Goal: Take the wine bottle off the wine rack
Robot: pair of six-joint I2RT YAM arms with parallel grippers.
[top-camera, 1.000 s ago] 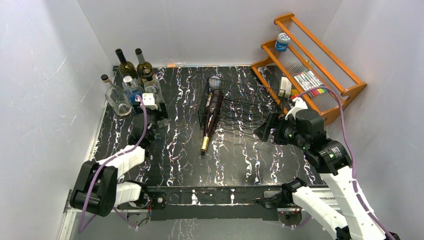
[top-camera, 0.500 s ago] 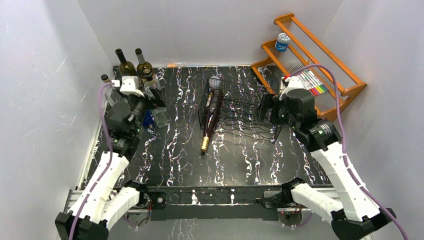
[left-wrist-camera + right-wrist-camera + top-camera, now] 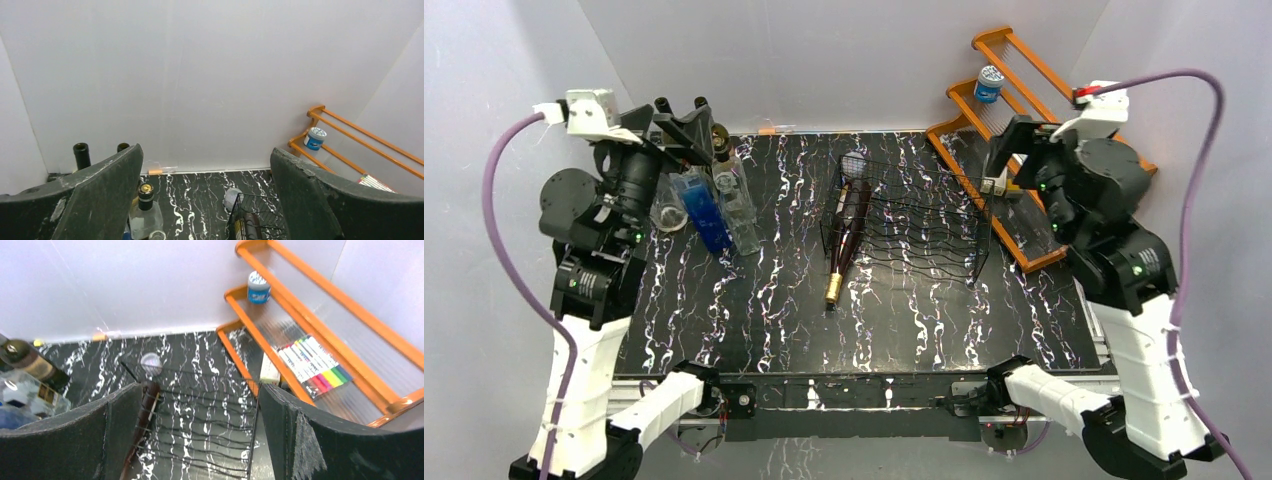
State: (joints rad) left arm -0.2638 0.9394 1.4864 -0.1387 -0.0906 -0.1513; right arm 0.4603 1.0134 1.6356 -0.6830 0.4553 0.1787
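Top cam overhead; wrist cams high; all see wine rack (image 3: 911, 222).

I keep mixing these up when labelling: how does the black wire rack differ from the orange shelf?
The wire rack is thin black wire; the orange shelf is wood. The wire rack lies low mid-table; the orange shelf steps up in the far right corner. The wire rack holds a lying wine bottle; the orange shelf, a blue jar and markers. Both stand on the table.

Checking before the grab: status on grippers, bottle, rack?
Left gripper and right gripper open, empty, held high. Dark gold-capped wine bottle lies in the black wire rack, leftmost cradle, neck jutting out the near side. Nothing on it.
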